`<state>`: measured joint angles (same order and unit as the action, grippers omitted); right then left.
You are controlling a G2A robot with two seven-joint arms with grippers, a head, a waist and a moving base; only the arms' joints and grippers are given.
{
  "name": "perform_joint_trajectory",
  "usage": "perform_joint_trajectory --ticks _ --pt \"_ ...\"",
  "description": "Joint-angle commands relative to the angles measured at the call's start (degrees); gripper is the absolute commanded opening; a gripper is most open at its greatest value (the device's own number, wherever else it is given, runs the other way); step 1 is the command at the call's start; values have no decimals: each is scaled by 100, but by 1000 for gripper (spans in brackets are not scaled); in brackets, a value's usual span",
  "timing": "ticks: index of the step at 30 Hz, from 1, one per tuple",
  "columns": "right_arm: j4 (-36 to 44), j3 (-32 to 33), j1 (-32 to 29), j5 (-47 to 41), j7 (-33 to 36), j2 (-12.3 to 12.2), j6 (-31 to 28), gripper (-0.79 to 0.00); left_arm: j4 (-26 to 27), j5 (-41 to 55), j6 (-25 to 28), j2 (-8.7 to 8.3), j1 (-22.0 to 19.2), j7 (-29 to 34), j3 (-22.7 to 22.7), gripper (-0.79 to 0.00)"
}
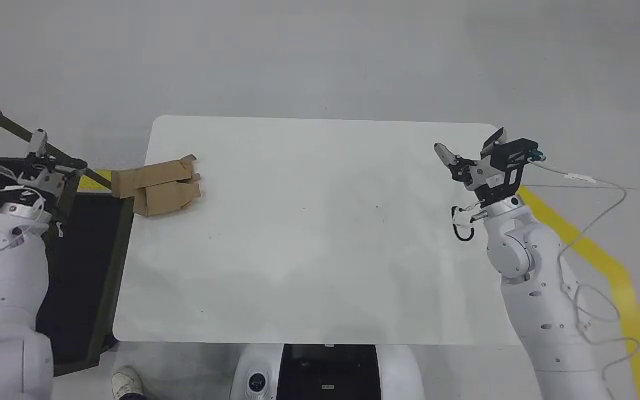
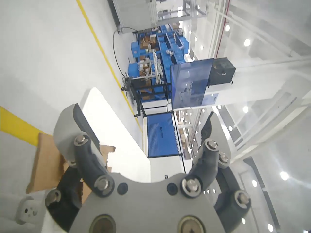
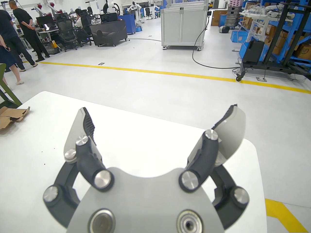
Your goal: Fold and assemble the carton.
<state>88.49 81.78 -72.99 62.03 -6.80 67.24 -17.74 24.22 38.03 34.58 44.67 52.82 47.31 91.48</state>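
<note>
Our flat carton overhangs the tabletop edge, partly hidden behind our open left hand. At the opposite edge, our right hand gapes open too.

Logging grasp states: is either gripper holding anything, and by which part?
Nothing is held. The left gripper and right gripper are both open and empty; the flattened carton lies at the edge of the table, clear of both.

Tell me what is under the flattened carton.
The carton rests on the white table, one end overhanging its edge beside the dark cart. Whatever lies beneath the cardboard is covered.
</note>
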Motion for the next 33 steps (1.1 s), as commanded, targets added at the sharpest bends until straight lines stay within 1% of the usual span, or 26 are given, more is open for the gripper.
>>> perform_joint_trajectory --ticks 1,7,10,12,16,21,30,31,32,33 --pt "0 0 0 0 0 0 0 0 -157 -71 -57 5 -23 -94 -9 0" --pt "0 0 0 0 0 0 0 0 -566 -526 -264 61 -115 -534 -184 0" --pt "0 0 0 0 0 0 0 0 -687 -935 -404 96 -166 -787 -352 0" --pt "0 0 0 0 0 0 0 0 -729 -992 -530 143 -189 -656 -422 0" --pt "0 0 0 0 0 0 0 0 -728 -1462 -486 213 -239 -654 -658 0" --pt "0 0 0 0 0 0 0 0 -840 -1665 -540 302 -321 -489 -809 0" --pt "0 0 0 0 0 0 0 0 -984 -2102 -456 384 -479 -670 -993 0" --pt "0 0 0 0 0 0 0 0 -987 -2142 -448 392 -494 -673 -1011 -49" --pt "0 0 0 0 0 0 0 0 -993 -2162 -445 401 -509 -661 -1022 -172" --pt "0 0 0 0 0 0 0 0 -1002 -2183 -439 409 -521 -653 -1031 -271"
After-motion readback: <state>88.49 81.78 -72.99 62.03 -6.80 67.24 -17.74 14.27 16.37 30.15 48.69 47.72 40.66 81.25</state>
